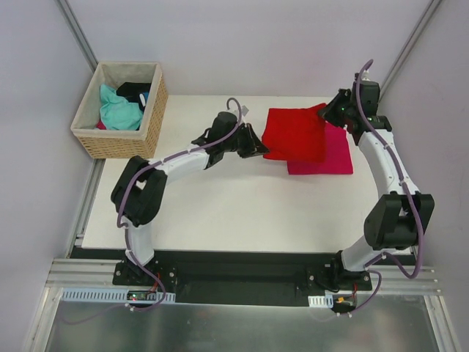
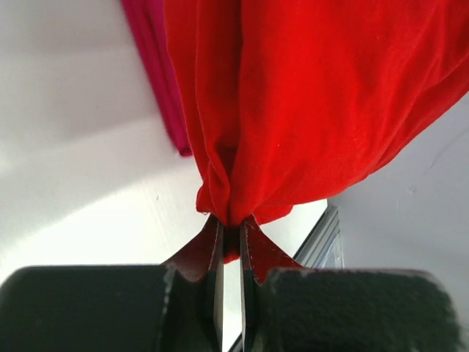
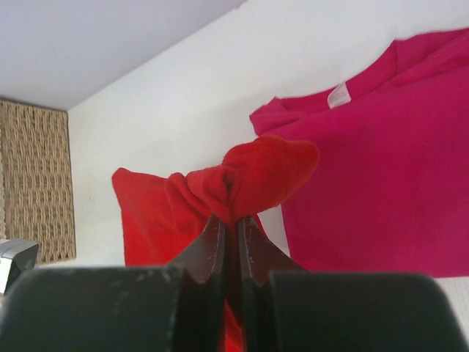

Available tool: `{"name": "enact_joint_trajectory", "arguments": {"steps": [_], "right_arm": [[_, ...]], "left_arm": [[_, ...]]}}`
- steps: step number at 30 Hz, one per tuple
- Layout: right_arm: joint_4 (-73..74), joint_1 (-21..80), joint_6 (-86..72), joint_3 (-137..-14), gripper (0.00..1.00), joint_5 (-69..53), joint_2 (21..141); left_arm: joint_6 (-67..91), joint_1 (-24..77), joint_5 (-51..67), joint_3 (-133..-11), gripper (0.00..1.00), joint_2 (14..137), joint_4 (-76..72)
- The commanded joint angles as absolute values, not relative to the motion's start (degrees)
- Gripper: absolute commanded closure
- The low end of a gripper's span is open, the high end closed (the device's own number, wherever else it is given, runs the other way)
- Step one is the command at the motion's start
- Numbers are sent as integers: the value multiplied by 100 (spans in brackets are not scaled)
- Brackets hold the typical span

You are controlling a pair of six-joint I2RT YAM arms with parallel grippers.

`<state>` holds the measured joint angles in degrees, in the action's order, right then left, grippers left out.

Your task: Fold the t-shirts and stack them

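A folded bright red t-shirt (image 1: 293,133) hangs between both grippers at the back right of the table, partly over a folded magenta-pink t-shirt (image 1: 330,158) that lies flat. My left gripper (image 1: 256,144) is shut on the red shirt's left edge; the cloth (image 2: 308,95) bunches at its tips (image 2: 231,224). My right gripper (image 1: 327,111) is shut on the shirt's far right corner, a red wad (image 3: 249,180) above its tips (image 3: 232,220). The pink shirt (image 3: 381,176) shows a white neck label (image 3: 338,95).
A woven wicker basket (image 1: 150,117) stands at the back left corner with teal and dark cloth inside (image 1: 121,106). It also shows at the left of the right wrist view as the basket (image 3: 33,183). The white table (image 1: 220,205) ends at a metal rail at the front.
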<state>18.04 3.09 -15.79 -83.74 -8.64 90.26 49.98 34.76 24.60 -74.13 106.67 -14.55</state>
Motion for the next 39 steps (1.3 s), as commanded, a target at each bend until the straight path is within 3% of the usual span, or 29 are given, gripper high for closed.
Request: {"name": "enact_joint_trajectory", "arguments": {"steps": [1,18,30,39], "right_arm": [[1670,44,-1556,-8920,100,-1002,9254],[1793,-483,-1679,-10405,100,-1476,10766],[2293,-466,-1819,-11811,99,-2065,11856],[2223,-483,-1617,-11119,100,-1863,11356]], "left_arm": [[4931,3410,2724,-8504,100,11274,-1275],[5221,3375,2988,-11328,100,13201,-835],[5344,3410,2988,-11628,100,13465,-826],[5440,3822,3015,-11733,100,13491,-835]]}}
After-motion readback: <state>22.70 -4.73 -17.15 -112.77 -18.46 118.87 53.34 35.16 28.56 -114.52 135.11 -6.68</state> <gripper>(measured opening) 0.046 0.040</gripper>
